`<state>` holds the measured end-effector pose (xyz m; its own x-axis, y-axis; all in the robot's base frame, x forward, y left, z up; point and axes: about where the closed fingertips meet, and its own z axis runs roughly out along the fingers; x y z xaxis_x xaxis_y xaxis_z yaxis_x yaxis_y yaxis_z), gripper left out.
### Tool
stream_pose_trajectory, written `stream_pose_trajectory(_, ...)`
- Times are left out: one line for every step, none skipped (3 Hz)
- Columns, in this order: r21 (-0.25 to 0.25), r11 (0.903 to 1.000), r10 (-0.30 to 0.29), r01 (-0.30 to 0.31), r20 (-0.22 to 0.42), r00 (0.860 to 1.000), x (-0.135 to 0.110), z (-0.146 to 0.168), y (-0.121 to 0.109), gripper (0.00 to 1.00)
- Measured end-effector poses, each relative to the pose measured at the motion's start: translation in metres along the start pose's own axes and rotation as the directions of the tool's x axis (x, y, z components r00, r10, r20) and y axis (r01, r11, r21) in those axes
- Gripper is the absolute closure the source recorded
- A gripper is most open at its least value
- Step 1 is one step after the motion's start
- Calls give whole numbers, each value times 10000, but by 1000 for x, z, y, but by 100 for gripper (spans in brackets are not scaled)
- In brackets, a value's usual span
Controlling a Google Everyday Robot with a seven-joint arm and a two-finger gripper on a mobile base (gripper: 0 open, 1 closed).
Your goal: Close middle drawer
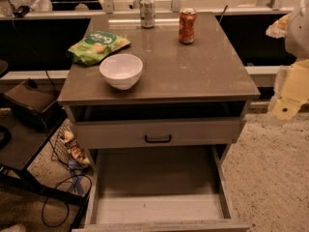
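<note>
The middle drawer (159, 208) of the grey wood-grain cabinet (193, 71) is pulled far out toward me. Its long pale floor is bare, and its front (164, 225) lies at the bottom edge of the view, handle hidden. Above it, the taller-fronted top drawer (120, 132) with the small black bar handle (158, 139) stands slightly out. The lowest drawer is hidden. My gripper (286, 108) hangs with the pale arm at the right edge, higher than the cabinet top, to the right of the cabinet and apart from both drawers.
On the cabinet top stand a white bowl (121, 70), a green snack bag (98, 45), a silver can (147, 11) and a red can (187, 26). A wire basket (67, 149), cables (63, 197) and a dark low table (24, 149) are at the left.
</note>
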<state>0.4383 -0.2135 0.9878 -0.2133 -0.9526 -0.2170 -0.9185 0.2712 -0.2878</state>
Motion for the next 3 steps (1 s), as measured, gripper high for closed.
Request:
stream_pose_trajectory(0,10000,0,0,0,10000,0,0,0,0)
stream_pose_trajectory(-169,9992,355,-350,272,9990,8,30,9,0)
stream_pose_trajectory(-287,9980,596,-571,938,9938,32,74,42,0)
